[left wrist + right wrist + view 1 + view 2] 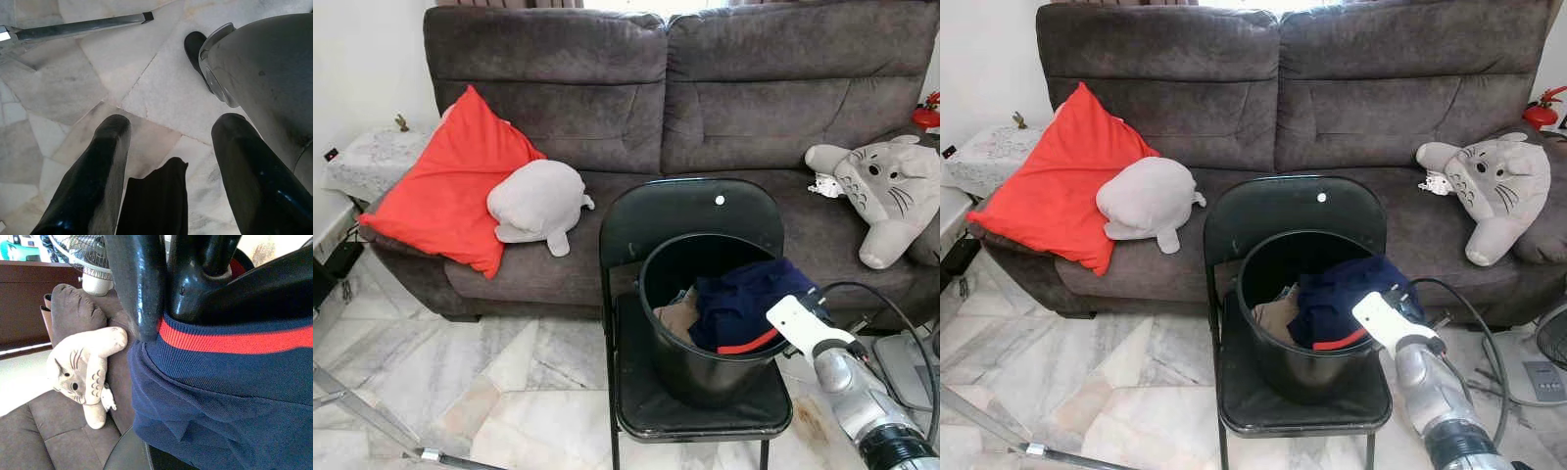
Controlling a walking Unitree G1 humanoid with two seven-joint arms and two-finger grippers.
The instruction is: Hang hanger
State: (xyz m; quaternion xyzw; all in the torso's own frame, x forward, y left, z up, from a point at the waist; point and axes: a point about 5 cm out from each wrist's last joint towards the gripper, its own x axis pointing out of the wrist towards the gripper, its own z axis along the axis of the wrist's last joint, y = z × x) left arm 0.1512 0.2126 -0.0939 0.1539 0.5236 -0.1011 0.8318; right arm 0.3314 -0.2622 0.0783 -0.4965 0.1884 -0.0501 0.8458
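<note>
While my right arm reaches forward to the black bucket [705, 323], the right claw [156, 308] sits at the bucket's near rim, its black fingers [134, 284] closed against the red-trimmed hem of a navy garment [744, 299] that drapes over that rim. From the right wrist view I read the fingers as pinching the cloth at the red band, with little gap between them. The bucket stands on the seat of a black folding chair [690, 211], and a tan piece of cloth [677, 315] lies inside it beside the navy garment.

I cannot make out a hanger in any view; if one is present, it is hidden in the clothing.

My left arm hangs idle over the marble floor [161, 93]. The left claw [168, 147] is spread wide and holds nothing; a grey metal bar [78, 27] lies on the floor beyond it, and part of the robot's own body [264, 68] shows beside it.

Behind the chair stands a dark grey sofa [666, 88]. On it I note a red cushion [450, 186] leaning at the left end, a grey plush toy [538, 201] touching it, and a grey whiskered plush toy [881, 191] at the right end. A black cable [891, 304] loops near my right arm.
</note>
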